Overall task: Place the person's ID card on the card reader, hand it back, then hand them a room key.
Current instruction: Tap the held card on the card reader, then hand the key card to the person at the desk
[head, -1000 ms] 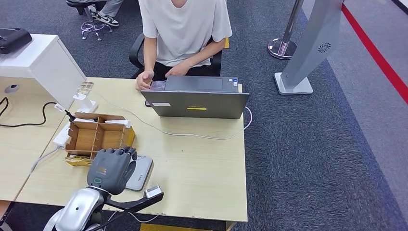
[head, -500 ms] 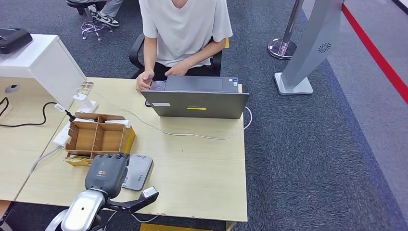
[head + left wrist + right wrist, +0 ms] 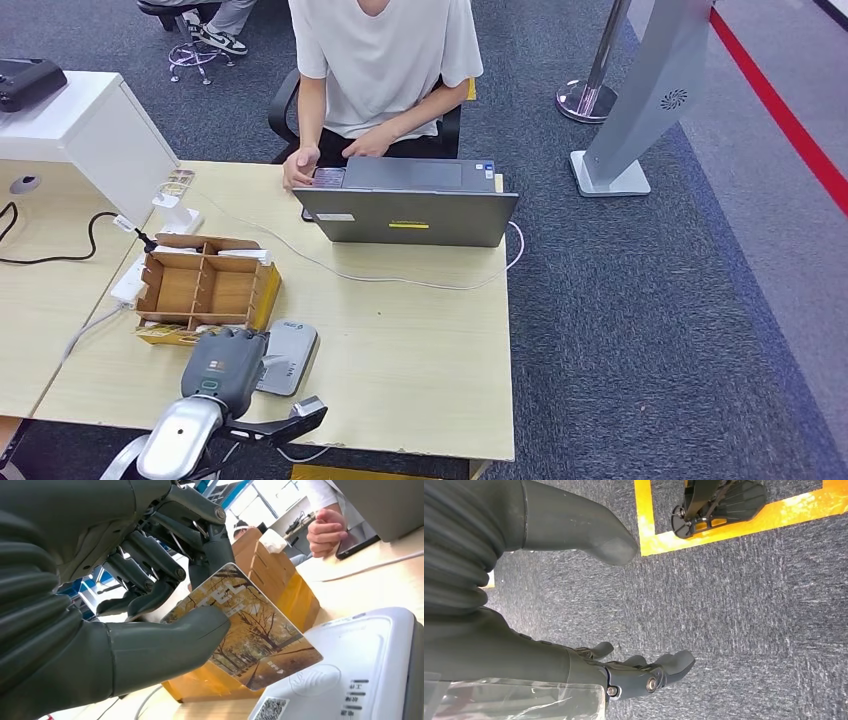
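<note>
The left hand (image 3: pixel 224 363) sits at the table's near edge, about seven o'clock in the head view, pinching the room key card (image 3: pixel 247 637) between thumb and fingers. The card hangs tilted just above the white card reader (image 3: pixel 290 356), its lower corner over the reader's face; contact is unclear. The cardboard organizer (image 3: pixel 205 285) stands just beyond. The right hand (image 3: pixel 634 672) hangs over carpet, fingers loosely apart, holding nothing.

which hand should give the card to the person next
Left. The left hand already pinches the card just over the card reader; the right hand hangs over the carpet, holding nothing.
</note>
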Controlling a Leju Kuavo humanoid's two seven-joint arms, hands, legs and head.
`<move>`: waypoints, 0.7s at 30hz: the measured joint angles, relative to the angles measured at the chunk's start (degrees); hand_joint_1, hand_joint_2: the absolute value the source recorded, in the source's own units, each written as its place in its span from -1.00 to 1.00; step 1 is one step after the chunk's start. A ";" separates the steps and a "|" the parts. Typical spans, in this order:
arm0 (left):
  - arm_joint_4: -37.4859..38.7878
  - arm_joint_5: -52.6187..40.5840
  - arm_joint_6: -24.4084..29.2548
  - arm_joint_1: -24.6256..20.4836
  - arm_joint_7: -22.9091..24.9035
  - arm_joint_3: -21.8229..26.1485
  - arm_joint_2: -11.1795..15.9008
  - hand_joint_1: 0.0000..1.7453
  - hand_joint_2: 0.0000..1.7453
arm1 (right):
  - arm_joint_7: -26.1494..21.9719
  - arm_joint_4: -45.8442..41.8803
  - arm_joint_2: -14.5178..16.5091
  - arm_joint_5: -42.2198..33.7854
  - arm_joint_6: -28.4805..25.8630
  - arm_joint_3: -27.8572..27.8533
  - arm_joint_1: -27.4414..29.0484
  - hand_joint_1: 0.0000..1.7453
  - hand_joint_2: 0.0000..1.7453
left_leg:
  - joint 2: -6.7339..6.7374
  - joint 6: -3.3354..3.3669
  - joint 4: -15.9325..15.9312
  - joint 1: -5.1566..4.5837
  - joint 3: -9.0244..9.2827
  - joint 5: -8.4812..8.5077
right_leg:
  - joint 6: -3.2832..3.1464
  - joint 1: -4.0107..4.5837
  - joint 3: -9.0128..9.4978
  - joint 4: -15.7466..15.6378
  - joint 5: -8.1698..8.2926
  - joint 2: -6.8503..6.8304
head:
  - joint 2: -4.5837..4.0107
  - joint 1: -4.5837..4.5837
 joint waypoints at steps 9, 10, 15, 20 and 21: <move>3.74 10.84 -4.26 -1.89 -7.76 0.70 1.00 1.00 1.00 | -0.04 -0.01 0.00 1.08 0.56 0.01 -0.03 -1.00 1.00 | -0.02 0.00 -0.01 0.01 0.03 0.01 | 0.00 0.00 0.05 0.00 0.00 -0.05 | 0.00 -0.01; 4.10 13.03 -4.52 -2.41 -8.72 0.80 1.59 1.00 1.00 | -0.11 -0.01 0.00 1.11 0.59 0.01 -0.02 -1.00 1.00 | -0.03 0.00 -0.01 0.01 0.03 0.01 | 0.00 0.01 0.05 0.01 0.00 -0.06 | 0.00 0.00; 3.79 12.26 7.55 -5.12 -9.64 1.67 2.36 1.00 1.00 | -1.02 -0.02 0.00 1.01 0.13 0.00 -0.01 -1.00 1.00 | -0.03 -0.01 0.00 0.02 0.04 0.09 | -0.02 0.01 0.05 0.03 0.03 -0.07 | 0.00 -0.01; -4.66 1.19 27.07 -10.49 -10.76 3.62 -0.12 1.00 1.00 | -1.29 0.00 0.00 2.96 -0.11 0.21 0.02 -1.00 1.00 | -0.15 0.05 0.02 0.00 -0.04 0.15 | -0.01 0.01 0.08 0.03 0.05 -0.18 | 0.00 0.19; -6.16 0.23 28.77 -11.98 -11.26 4.51 -0.13 1.00 1.00 | -1.22 0.02 0.00 3.47 -0.01 0.34 0.02 -1.00 1.00 | -0.14 0.06 0.02 -0.01 -0.02 0.14 | -0.01 0.01 0.09 0.03 0.05 -0.16 | 0.00 0.22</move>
